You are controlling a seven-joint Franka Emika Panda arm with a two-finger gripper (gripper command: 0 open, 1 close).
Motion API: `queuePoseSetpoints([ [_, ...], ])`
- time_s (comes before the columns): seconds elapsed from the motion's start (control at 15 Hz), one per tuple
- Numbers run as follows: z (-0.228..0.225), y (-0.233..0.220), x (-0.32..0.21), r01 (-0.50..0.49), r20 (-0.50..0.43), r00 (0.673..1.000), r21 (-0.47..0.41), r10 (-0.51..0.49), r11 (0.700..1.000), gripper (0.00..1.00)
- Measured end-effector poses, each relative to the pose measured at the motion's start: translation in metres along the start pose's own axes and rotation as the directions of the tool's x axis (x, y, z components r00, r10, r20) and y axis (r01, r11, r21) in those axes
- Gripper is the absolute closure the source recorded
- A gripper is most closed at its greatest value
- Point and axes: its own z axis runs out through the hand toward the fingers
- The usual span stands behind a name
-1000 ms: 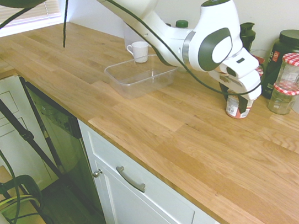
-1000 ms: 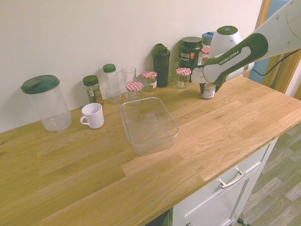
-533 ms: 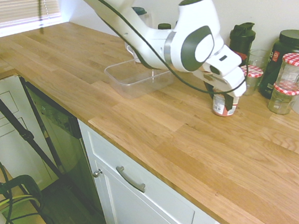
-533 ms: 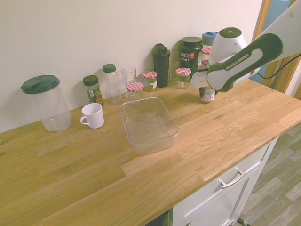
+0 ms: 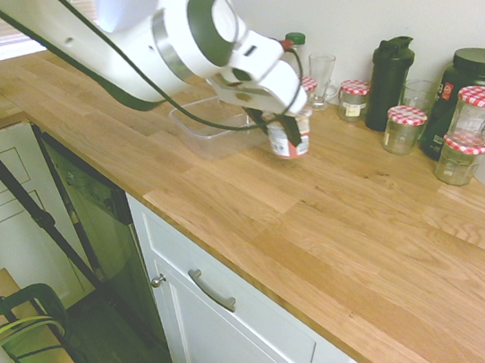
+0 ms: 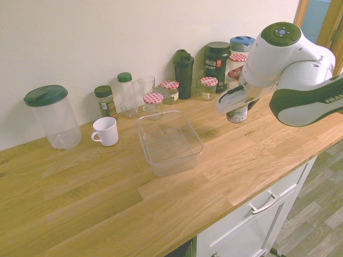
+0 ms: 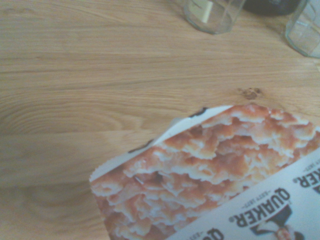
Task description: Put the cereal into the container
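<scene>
My gripper [image 5: 284, 129] is shut on the cereal [image 5: 290, 141], a small white and red cup, and holds it upright low over the wooden worktop. The same cup [image 6: 237, 114] hangs under the gripper [image 6: 239, 108] in the second exterior view, a short way right of the container [image 6: 169, 142]. The container [image 5: 207, 125] is a clear, empty rectangular tub, partly hidden behind my arm in the first exterior view. In the wrist view the cereal's printed foil lid [image 7: 215, 170] fills the lower right, with bare wood around it.
Along the wall stand a lidded clear pitcher [image 6: 52, 116], a white mug [image 6: 105, 131], a drinking glass [image 6: 146, 87], jars with red-checkered lids [image 6: 154, 101], a black shaker bottle [image 6: 184, 67] and a dark tub [image 6: 217, 58]. The worktop's front edge [image 5: 232, 237] drops to cabinets.
The arm has carried the cereal away from the jars at the back wall, across the worktop toward the container. The gripper has stayed shut on it.
</scene>
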Motion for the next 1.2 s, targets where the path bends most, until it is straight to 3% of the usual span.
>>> queuePoseSetpoints([
  [0.2, -0.033, -0.032, -0.040, 0.097, -0.030, 0.995, 0.003, -0.097, 0.995, 1.00],
  [0.47, -0.057, -0.060, -0.050, 0.151, -0.032, 0.988, 0.014, -0.151, 0.988, 1.00],
  [0.8, -0.059, -0.109, -0.069, 0.303, 0.061, 0.951, -0.003, -0.302, 0.953, 1.00],
  [1.2, -0.040, -0.151, -0.065, 0.438, 0.213, 0.881, -0.028, -0.423, 0.899, 1.00],
])
